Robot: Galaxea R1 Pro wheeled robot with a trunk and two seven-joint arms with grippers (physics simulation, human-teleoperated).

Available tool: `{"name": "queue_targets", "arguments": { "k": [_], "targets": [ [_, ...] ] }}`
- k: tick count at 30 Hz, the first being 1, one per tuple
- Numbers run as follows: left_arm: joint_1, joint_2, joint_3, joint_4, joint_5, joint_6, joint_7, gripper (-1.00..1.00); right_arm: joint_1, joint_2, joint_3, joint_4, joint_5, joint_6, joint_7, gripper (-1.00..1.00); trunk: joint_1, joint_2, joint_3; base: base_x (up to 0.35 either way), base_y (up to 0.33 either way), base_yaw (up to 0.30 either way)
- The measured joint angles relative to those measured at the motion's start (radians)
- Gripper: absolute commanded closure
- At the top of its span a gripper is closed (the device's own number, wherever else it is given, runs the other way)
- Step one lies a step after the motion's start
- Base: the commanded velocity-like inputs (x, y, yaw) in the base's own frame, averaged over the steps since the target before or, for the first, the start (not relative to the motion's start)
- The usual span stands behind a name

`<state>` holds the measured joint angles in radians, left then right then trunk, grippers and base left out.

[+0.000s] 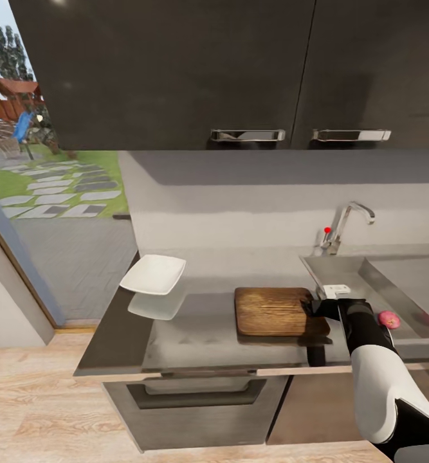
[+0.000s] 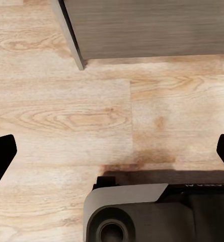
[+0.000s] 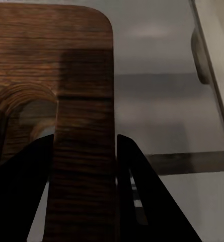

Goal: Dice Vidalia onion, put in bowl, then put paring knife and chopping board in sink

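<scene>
1. The chopping board (image 1: 272, 311) lies flat on the grey countertop (image 1: 195, 334), just left of the sink (image 1: 407, 283), with its handle-slot end toward the sink.
2. The right gripper (image 1: 316, 307) is at the board's sink-side short edge. In the right wrist view its two dark fingers (image 3: 142, 201) sit on either side of the strip of wood between the slot and the board's edge (image 3: 84, 151), closed against it and gripping the board.
3. The bowl (image 1: 153, 274), white and square-ish, stands on the countertop's far left corner, well apart from the board.
4. A pinkish round item (image 1: 388, 319) sits in the sink beside the right forearm; whether it is the onion cannot be told.
5. The left gripper (image 2: 112, 156) points down at the light wood floor (image 2: 61, 116), its fingertips spread wide, nothing between them.
6. A faucet (image 1: 346, 225) stands behind the sink.
</scene>
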<state>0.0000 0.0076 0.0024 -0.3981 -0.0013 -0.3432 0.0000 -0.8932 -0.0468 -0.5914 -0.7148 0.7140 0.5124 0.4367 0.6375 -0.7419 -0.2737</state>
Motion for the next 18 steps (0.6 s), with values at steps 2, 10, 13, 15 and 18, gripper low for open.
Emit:
{"name": "queue_targets", "arguments": {
  "k": [2,10,13,15,18],
  "targets": [
    [0.000,0.000,0.000,0.000,0.000,0.000,0.000,-1.00,0.000,0.000,0.000,0.000,0.000,0.000,0.000,1.00,0.000,0.000,0.000,0.014,0.000,0.000],
    [0.000,0.000,0.000,0.000,0.000,0.000,0.000,-1.00,0.000,-0.001,-0.001,0.000,0.000,0.000,0.001,1.00,0.000,0.000,0.000,0.003,0.000,0.000],
    [0.000,0.000,0.000,0.000,0.000,0.000,0.000,-1.00,0.000,-0.001,-0.001,0.000,0.000,0.000,0.001,1.00,0.000,0.000,0.000,0.000,0.000,0.000],
    [0.000,0.000,0.000,0.000,0.000,0.000,0.000,-1.00,0.000,0.000,0.000,0.000,0.000,0.000,0.001,1.00,0.000,0.000,0.000,0.000,0.000,0.000],
    [0.000,0.000,0.000,0.000,0.000,0.000,0.000,-1.00,0.000,0.000,0.000,0.000,-0.001,0.000,0.002,-1.00,0.000,0.000,0.000,0.000,0.000,0.000]
  ]
}}
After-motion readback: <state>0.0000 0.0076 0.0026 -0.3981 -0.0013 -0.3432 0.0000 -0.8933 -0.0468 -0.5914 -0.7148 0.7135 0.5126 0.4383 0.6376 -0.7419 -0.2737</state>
